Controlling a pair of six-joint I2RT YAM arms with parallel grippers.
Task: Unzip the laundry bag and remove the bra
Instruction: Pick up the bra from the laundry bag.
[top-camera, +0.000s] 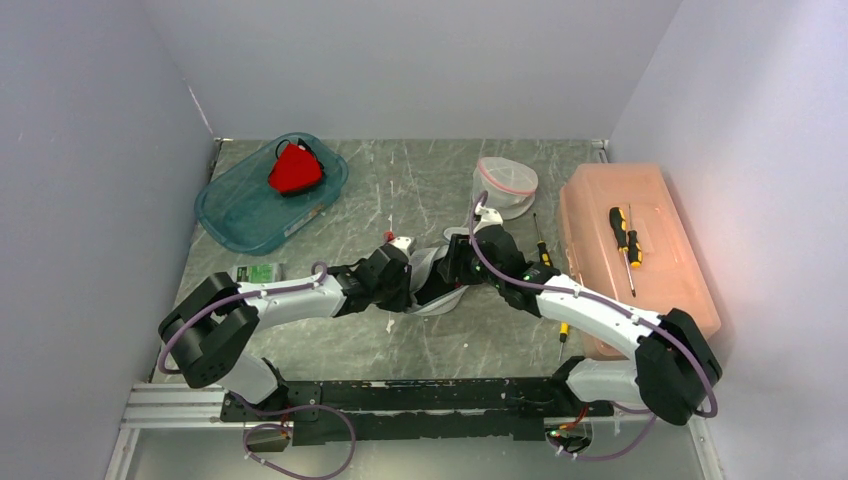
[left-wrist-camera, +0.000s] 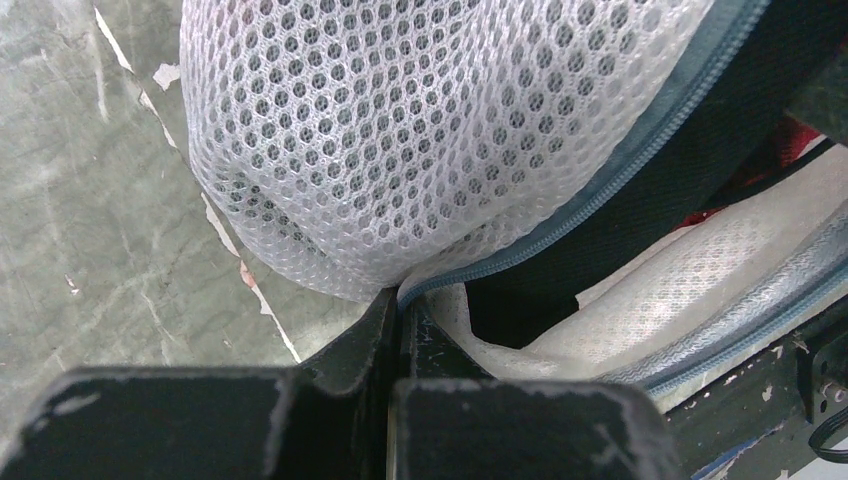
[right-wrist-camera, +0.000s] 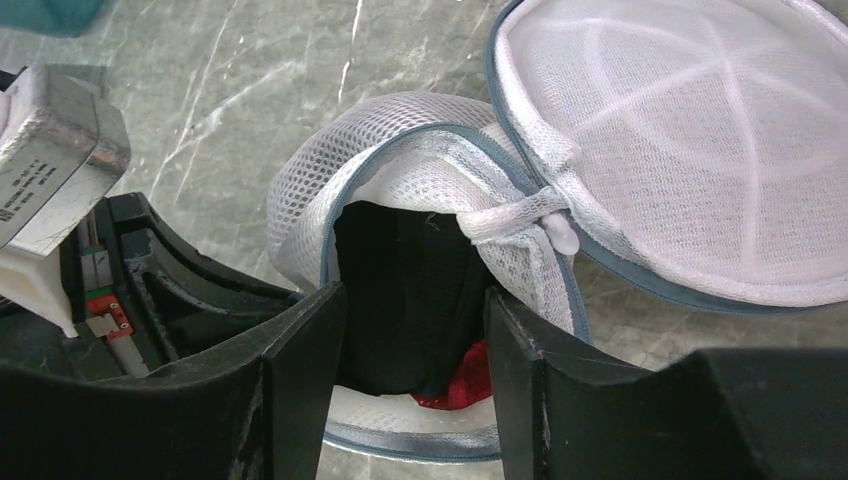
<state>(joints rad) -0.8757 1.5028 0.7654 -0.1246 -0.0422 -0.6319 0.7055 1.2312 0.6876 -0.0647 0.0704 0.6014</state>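
At frame centre, L pincer (left-wrist-camera: 398, 308) pinching laundry bag (left-wrist-camera: 400, 130) zip edge; R pincer (right-wrist-camera: 412, 340) approx half-wide, straddling black bra (right-wrist-camera: 400, 270) in bag mouth.

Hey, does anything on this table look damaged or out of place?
The tabletop is scratched and chipped, with pale flakes showing beside the laundry bag. Two screwdrivers lie loose on the orange box, and two more lie on the table beside it, which is odd next to laundry. Nothing looks spilled.
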